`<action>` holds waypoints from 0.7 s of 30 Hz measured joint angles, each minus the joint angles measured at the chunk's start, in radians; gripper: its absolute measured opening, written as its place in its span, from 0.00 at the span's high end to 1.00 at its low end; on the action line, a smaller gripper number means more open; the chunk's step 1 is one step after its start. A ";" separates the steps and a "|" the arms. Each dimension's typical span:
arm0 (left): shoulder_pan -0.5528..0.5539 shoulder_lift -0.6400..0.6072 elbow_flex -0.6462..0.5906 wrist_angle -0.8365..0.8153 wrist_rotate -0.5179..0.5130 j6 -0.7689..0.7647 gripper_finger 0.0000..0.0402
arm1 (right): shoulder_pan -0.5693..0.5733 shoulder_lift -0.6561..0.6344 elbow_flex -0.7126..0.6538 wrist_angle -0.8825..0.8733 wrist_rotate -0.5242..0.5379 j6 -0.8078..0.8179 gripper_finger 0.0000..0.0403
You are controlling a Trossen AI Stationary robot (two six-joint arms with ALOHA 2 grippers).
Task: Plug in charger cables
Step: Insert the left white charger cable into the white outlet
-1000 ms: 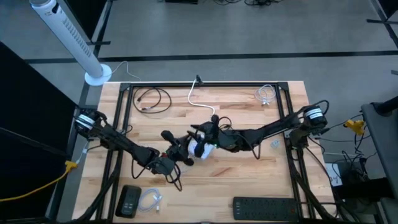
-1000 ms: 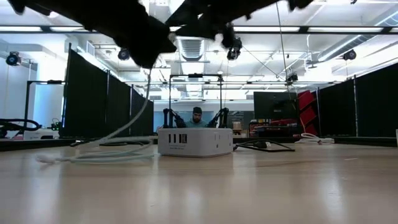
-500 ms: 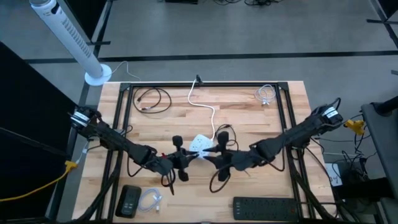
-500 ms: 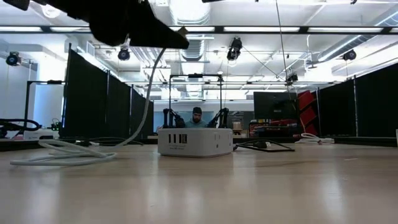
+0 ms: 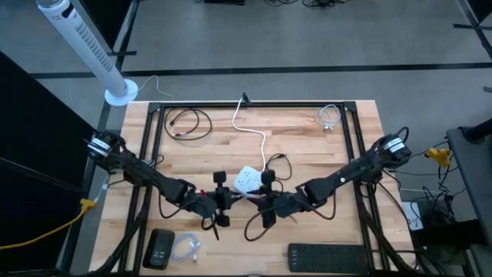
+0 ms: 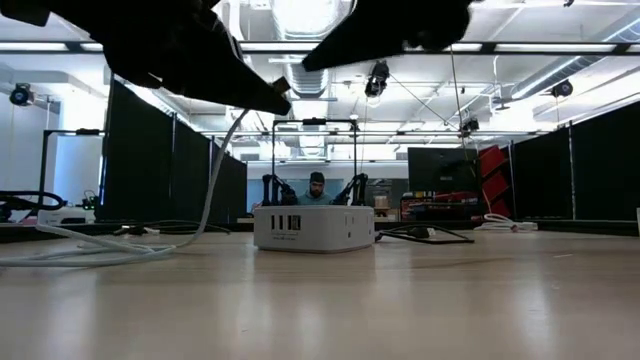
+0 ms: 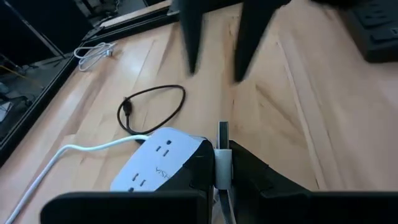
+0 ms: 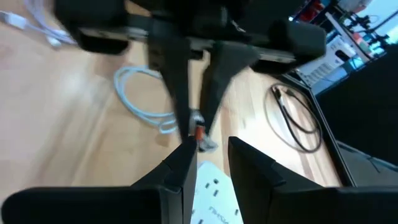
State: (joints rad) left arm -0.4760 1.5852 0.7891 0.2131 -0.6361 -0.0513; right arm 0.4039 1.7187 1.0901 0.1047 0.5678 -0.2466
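Charger cables lie scattered over the wooden table [image 5: 307, 146], and all look light, thin and limp. They will bend and trail rather than push, so the only firm place to grip one is the small rigid plug at its end.

Nearest the front edge, a white coiled cable [image 5: 187, 246] rests just beside a flat black device [image 5: 160, 248]. The black power strip [image 5: 327, 258] lies along the same edge, well apart from them.

Further in, the two arms meet nose to nose. The left gripper [image 7: 222, 157] has its fingers pinched tight on a white USB plug [image 7: 222, 163]. The plug's metal tip pokes out forward, and its white cord [image 6: 212, 185] droops to the tabletop. A plug body this short could twist in the pads if pressed in crooked.

The right gripper [image 8: 208, 160] faces it with a narrow gap between its fingers and nothing in that gap. A loose black cable [image 5: 257, 227] loops on the wood beside it.

Just beyond both grippers sits the white socket cube [image 5: 246, 178], with its thicker cord running towards the back.

Farthest off, a black coiled cable [image 5: 188, 121] lies at the back left and a white coiled cable [image 5: 329, 117] at the back right. Neither is touched.
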 joint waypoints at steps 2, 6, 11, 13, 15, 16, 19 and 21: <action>0.000 0.000 0.000 0.000 0.000 0.000 0.96 | -0.010 0.006 0.000 0.003 -0.006 0.001 0.81; 0.000 0.000 0.000 0.001 0.000 0.000 0.96 | -0.031 0.004 0.000 0.016 -0.113 0.051 0.78; 0.000 0.000 0.000 0.002 0.000 -0.002 0.96 | -0.056 0.008 0.000 0.026 -0.203 0.099 0.73; 0.000 0.000 0.000 0.002 0.001 -0.006 0.96 | -0.057 0.009 0.000 0.049 -0.202 0.089 0.71; 0.000 0.000 0.000 0.003 0.006 -0.010 0.96 | -0.058 0.015 0.000 0.079 -0.203 0.072 0.70; 0.000 0.000 0.000 0.003 0.019 -0.010 0.96 | -0.057 0.016 0.000 0.080 -0.205 0.067 0.69; 0.000 0.000 0.000 0.008 0.030 -0.010 0.96 | -0.058 0.017 0.000 0.078 -0.205 0.064 0.69; 0.000 0.000 0.000 0.012 0.030 -0.010 0.96 | -0.059 0.017 0.000 0.080 -0.204 0.062 0.70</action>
State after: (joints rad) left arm -0.4763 1.5855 0.7888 0.2247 -0.6065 -0.0616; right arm 0.3446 1.7359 1.0904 0.1844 0.3633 -0.1844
